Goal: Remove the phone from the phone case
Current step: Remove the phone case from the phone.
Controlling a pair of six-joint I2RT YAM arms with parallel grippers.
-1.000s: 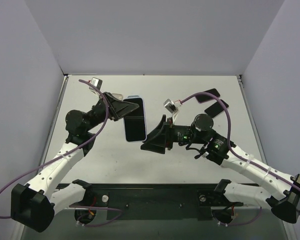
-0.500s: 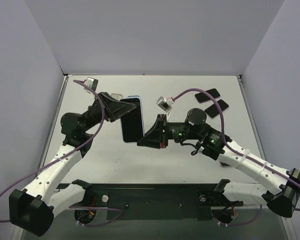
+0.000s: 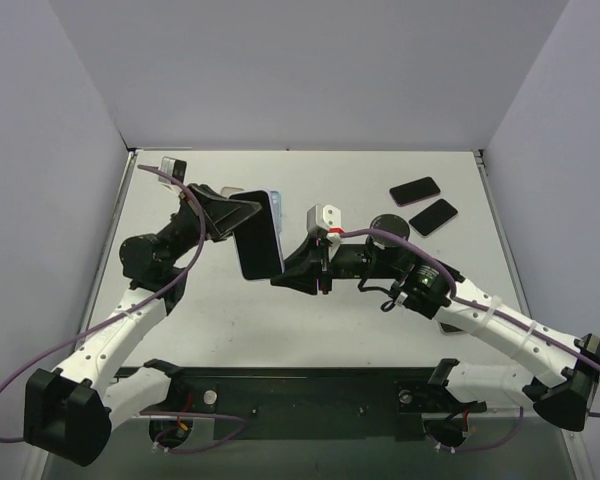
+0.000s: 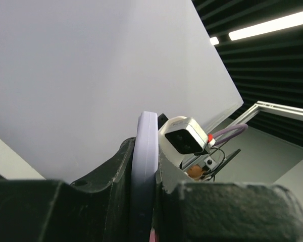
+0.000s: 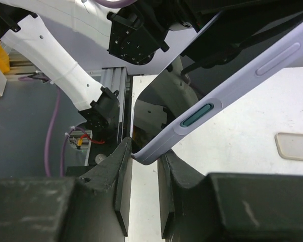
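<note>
A dark-screened phone (image 3: pixel 258 235) in a lavender case (image 5: pixel 217 108) is held up off the table between the two arms. My left gripper (image 3: pixel 242 215) is shut on the case's upper part; in the left wrist view the case edge (image 4: pixel 145 166) is clamped between both fingers. My right gripper (image 3: pixel 280 280) has its jaws around the case's lower corner (image 5: pixel 141 157). The corner lies slantwise across the narrow gap and touches both fingers (image 5: pixel 118 166). A teal side button (image 5: pixel 197 116) shows on the case.
Two black phones (image 3: pixel 415 190) (image 3: pixel 434 216) lie flat at the back right of the white table (image 3: pixel 380 330). A pale flat piece (image 5: pixel 295 146) lies on the table beyond the case. Grey walls enclose the table at the left, back and right.
Both arms have shifted left. The phone has tilted further from upright, and my right gripper has closed in on the case's lower corner.
</note>
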